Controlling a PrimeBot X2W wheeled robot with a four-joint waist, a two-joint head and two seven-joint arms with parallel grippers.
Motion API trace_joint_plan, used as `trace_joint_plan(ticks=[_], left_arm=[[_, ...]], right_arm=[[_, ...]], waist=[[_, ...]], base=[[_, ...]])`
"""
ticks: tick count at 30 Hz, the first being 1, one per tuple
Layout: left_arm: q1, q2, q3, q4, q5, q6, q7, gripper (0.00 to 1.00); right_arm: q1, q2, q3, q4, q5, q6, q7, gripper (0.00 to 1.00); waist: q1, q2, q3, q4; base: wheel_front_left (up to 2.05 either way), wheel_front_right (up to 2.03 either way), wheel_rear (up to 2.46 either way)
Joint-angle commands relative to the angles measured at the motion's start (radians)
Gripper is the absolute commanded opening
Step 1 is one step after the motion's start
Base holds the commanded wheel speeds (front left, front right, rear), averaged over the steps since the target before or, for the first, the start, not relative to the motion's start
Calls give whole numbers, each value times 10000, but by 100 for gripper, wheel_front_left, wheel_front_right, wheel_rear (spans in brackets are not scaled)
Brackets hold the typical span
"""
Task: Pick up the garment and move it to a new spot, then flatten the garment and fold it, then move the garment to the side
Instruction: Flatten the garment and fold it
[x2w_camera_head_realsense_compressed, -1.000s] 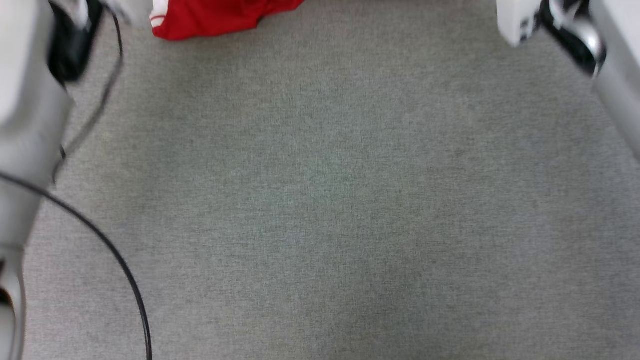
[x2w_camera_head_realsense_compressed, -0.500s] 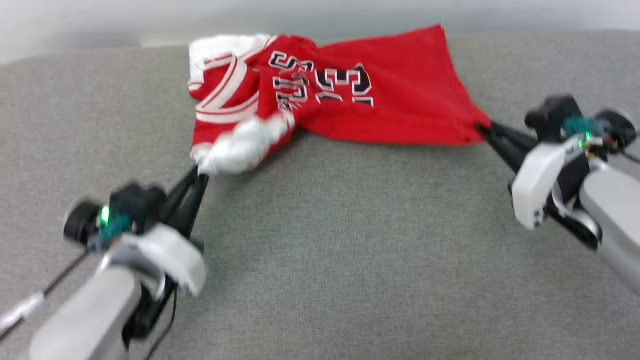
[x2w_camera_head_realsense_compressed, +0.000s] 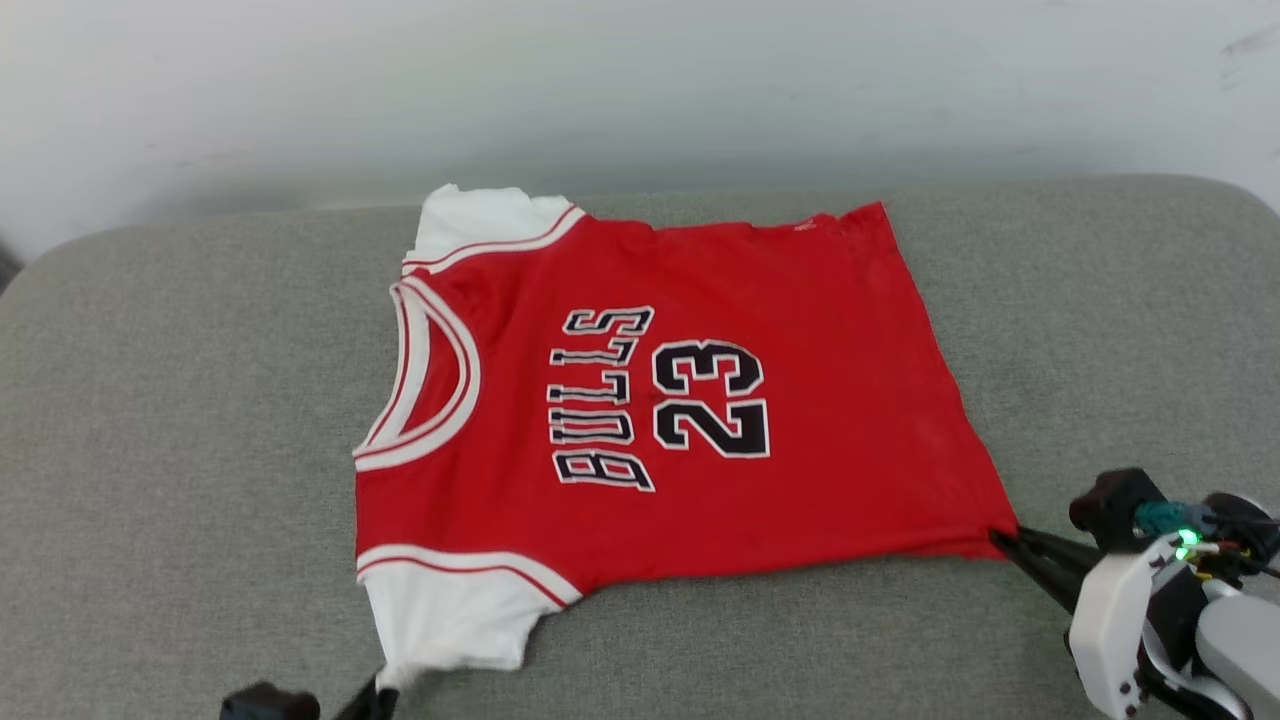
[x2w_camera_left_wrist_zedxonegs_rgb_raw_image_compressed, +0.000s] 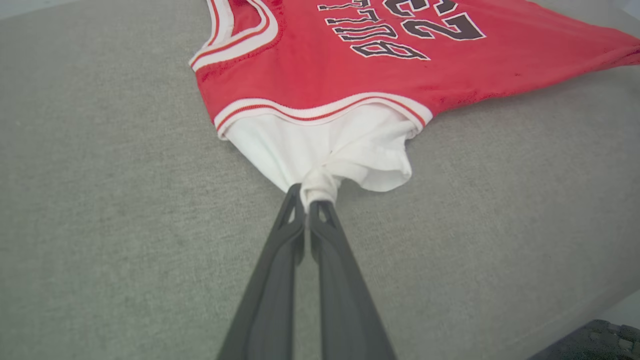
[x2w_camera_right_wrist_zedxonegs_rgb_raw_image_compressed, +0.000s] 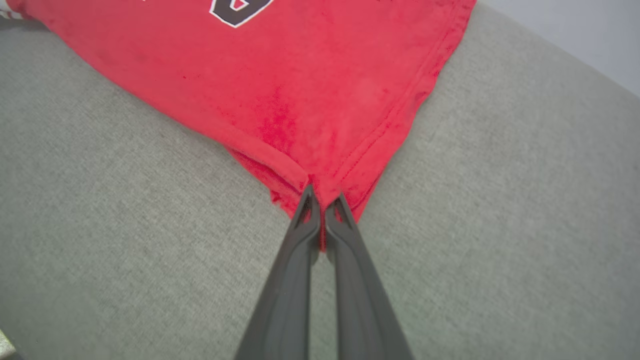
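Garment (x2w_camera_head_realsense_compressed: 830, 470) lies front up on the grey cushion (x2w_camera_head_realsense_compressed: 180, 420), spread almost flat, collar (x2w_camera_head_realsense_compressed: 425, 380) toward the robot's left and hem toward its right. The black lettering and the number 23 read sideways in the head view. The far sleeve (x2w_camera_head_realsense_compressed: 480, 220) lies flat near the pale wall (x2w_camera_head_realsense_compressed: 640, 90). The near sleeve (x2w_camera_head_realsense_compressed: 450, 620) is drawn to a bunched point where the left gripper (x2w_camera_head_realsense_compressed: 378, 688) has it. In the left wrist view the fingers are closed together on that twist of white cloth. The right gripper (x2w_camera_head_realsense_compressed: 1005, 540) is clamped on the near hem corner (x2w_camera_right_wrist_zedxonegs_rgb_raw_image_compressed: 320, 175), with red cloth pinched between the closed fingers and small creases fanning from the pinch. Both grippers are held a little way above the cushion, near its front edge.

The step in hand looks like flattening: the garment sits at its spot and is pulled out between its two near corners. The body is smooth; the gathered near sleeve and puckered hem corner are what remain. The next move probably calls for easing both corners down onto the cushion and letting go without dragging cloth back. The near sleeve may then need spreading before any fold. A release made while the cloth is taut could let it spring into wrinkles.
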Motion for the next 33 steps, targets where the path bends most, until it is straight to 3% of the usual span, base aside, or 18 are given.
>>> trace_joint_plan(ticks=[1,9,15,23,33], left_arm=[[591,42,-63,-185,-194,128,-69,0],[2363,181,-135,-592,-901,669,-227,0],[2797,277,-164,-752,-1131,653,-228,0],[1419,444,136,-803,-502,466,-183,0],[-1210,499,562,-532,14,-249,450,0]], right_arm=[[509,-220,-80,-160,2,-7,85,0],[2627,-1045,-691,-1234,265,-7,404,0],[3782,-1362,-1637,-2039,95,-7,769,0],[4009,-1002,-3407,-2708,-373,-7,1308,0],[3510,-430,-5209,-3561,-1083,-7,2177,0]], waist=[[3,-1,-284,-28],[3,-1,-788,101],[3,-1,-733,194],[3,-1,-524,294],[3,-1,314,48]], base=[[0,0,0],[0,0,0],[0,0,0],[0,0,0],[0,0,0]])
